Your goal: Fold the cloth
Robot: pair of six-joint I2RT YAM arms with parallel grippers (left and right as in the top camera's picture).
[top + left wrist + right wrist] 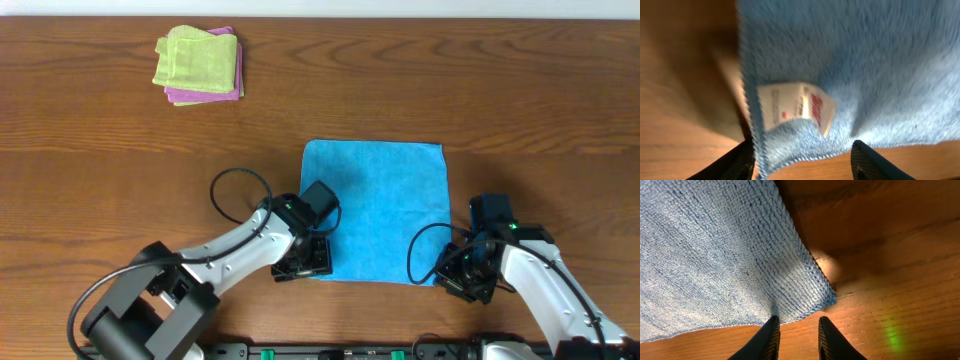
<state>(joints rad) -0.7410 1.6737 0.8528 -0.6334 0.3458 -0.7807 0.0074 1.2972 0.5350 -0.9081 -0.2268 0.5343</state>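
The sky-blue cloth lies flat and unfolded on the wooden table, middle front. My left gripper is at its near left corner. In the blurred left wrist view the fingers are wide open on either side of that corner of the cloth, which shows a white label. My right gripper is at the near right corner. In the right wrist view its fingers are open over bare wood, and the left fingertip touches the edge of the cloth.
A light green folded cloth lies on a pink folded cloth at the far left of the table. A black cable loop lies beside the left arm, another beside the right arm.
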